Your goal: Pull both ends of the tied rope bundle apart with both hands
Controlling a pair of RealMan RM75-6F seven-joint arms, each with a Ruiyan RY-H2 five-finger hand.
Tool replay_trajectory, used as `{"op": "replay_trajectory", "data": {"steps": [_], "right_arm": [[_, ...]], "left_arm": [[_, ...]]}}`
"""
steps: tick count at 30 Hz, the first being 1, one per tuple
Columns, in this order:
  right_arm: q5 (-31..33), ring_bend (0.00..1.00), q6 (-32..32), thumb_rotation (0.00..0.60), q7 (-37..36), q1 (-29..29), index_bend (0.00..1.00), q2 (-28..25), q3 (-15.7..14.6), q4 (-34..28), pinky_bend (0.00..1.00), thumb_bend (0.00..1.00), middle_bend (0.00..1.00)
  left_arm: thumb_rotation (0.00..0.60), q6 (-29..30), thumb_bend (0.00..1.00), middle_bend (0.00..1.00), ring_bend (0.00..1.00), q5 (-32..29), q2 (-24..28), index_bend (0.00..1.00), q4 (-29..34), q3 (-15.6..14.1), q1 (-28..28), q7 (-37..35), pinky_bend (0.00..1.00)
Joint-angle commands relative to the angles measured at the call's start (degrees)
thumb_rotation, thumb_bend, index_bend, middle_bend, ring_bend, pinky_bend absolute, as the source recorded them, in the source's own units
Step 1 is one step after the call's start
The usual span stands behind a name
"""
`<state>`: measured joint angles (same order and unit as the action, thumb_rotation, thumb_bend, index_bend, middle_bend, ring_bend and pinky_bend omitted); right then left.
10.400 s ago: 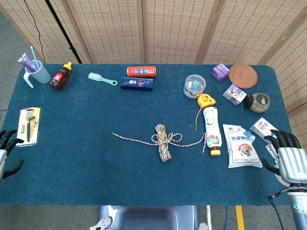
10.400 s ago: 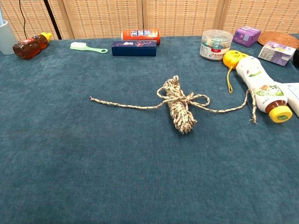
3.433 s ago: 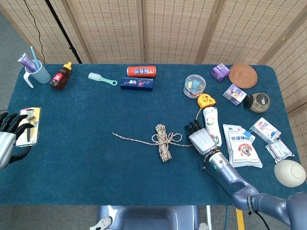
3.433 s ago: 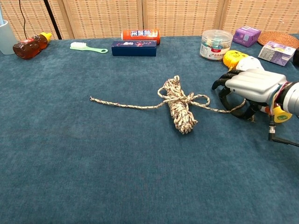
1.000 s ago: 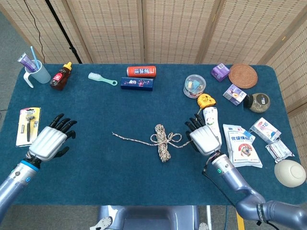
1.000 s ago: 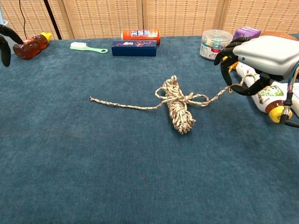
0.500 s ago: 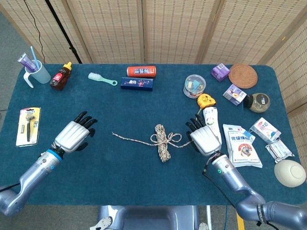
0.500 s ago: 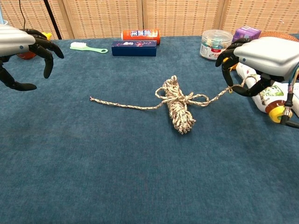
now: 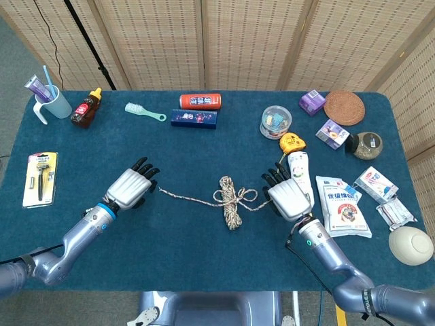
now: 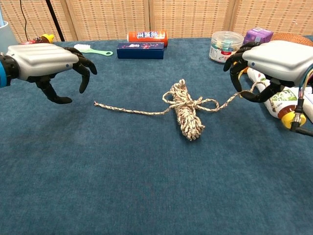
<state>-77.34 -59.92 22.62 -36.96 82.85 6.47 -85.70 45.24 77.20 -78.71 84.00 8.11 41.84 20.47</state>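
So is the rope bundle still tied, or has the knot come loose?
Still tied: the rope bundle lies coiled, the bow knot cinched around it, loops intact. The right hand holds one end lifted.

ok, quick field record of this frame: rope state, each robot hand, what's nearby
rope bundle: lying on the blue table, knot not yet pulled apart
left rope end: flat on the cloth, free
right rope end: lifted off the cloth, runs up into the right robot hand
left robot hand: fingers spread, above and just left of the free end, holding nothing
right robot hand: holds the right rope end
nearby: white bottle beside the right robot hand
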Motion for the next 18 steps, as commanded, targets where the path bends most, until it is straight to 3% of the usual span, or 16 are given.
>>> {"op": "replay_trajectory", "data": {"steps": [1, 18], "right_arm": [[0.1, 0.14, 0.0, 0.600, -0.2, 0.1, 0.64, 0.1, 0.0, 0.1, 0.00, 0.55, 0.22], [0.2, 0.14, 0.4, 0.600, -2.3, 0.3, 0.64, 0.4, -0.2, 2.1, 0.00, 0.55, 0.22]], "left_arm": [[0.600, -1.0, 0.28, 0.20, 0.12, -1.0, -2.8, 0.49, -2.9, 0.2, 1.7, 1.0, 0.00], [0.600, -1.9, 0.28, 0.20, 0.10, -4.6, -13.3, 0.53, -13.9, 1.0, 6.1, 2.7, 0.00]]}}
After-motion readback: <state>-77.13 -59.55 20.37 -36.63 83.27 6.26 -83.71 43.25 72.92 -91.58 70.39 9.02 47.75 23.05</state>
